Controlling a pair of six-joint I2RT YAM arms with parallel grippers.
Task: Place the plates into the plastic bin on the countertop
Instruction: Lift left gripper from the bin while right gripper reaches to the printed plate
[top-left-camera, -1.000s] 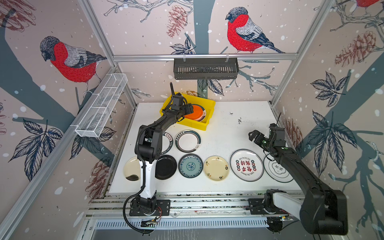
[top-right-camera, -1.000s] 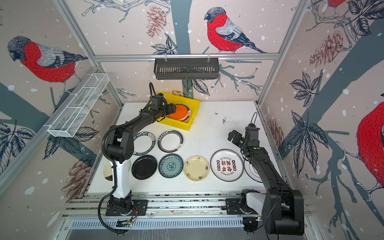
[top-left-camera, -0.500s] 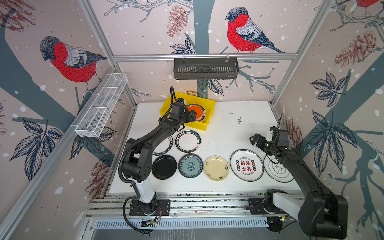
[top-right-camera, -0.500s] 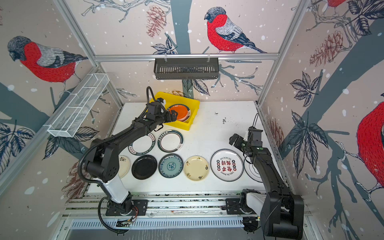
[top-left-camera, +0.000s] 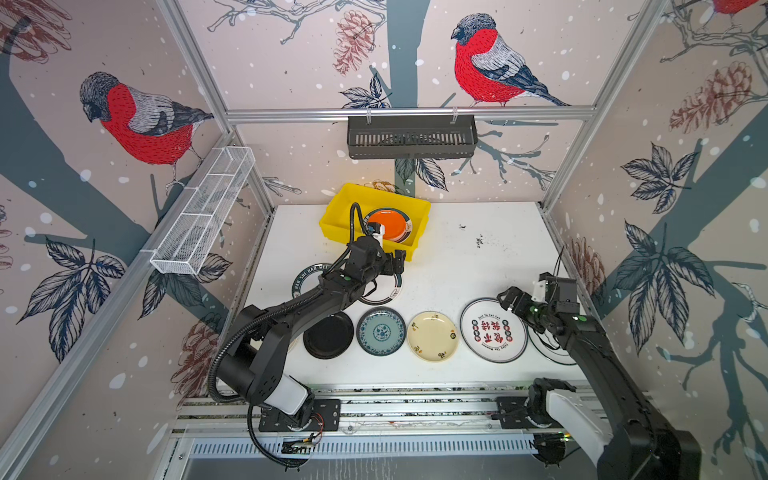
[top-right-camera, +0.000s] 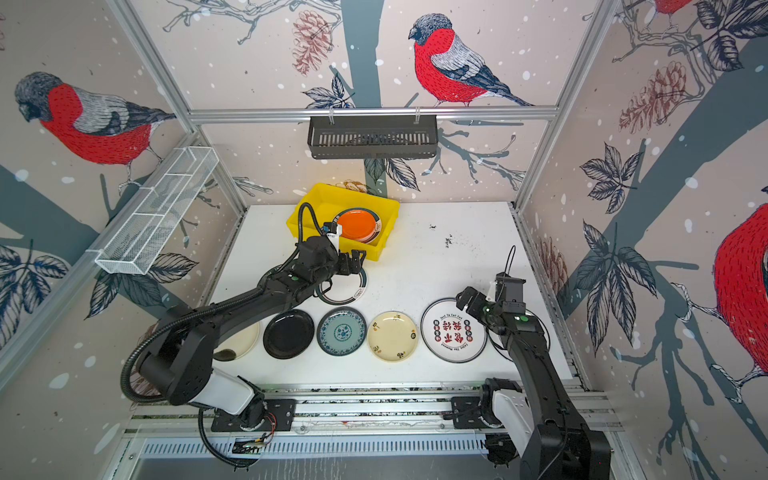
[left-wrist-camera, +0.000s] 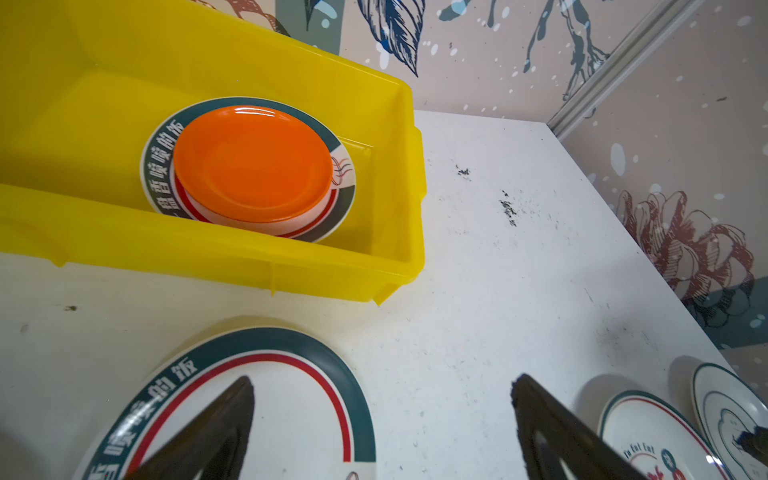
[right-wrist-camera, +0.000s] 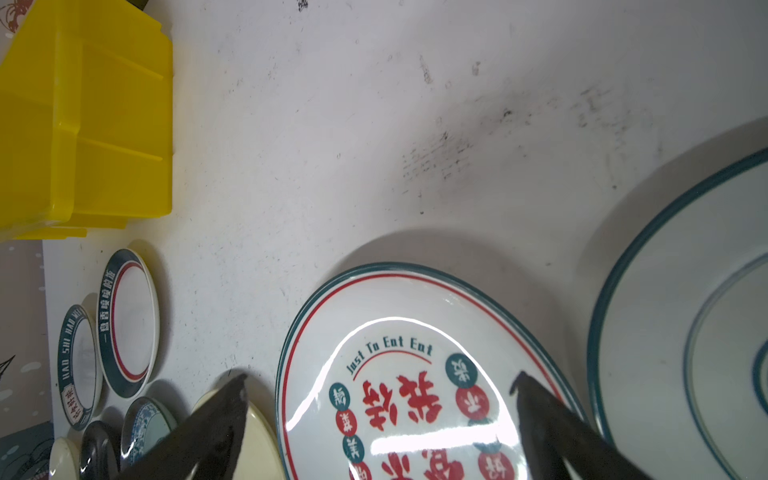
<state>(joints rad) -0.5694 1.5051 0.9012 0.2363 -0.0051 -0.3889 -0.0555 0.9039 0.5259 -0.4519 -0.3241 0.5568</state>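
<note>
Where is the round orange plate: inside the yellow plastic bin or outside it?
Inside: the orange plate lies atop a lettered plate within the yellow bin.

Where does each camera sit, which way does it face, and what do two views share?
Top views: high in front, looking down on the countertop; left arm and right arm show.
Left wrist: on the left arm, facing the plastic bin and orange plate; open left gripper shows.
Right wrist: on the right arm, over the red-character plate; open right gripper shows.
Shared: both wrist views see the bin.
</note>
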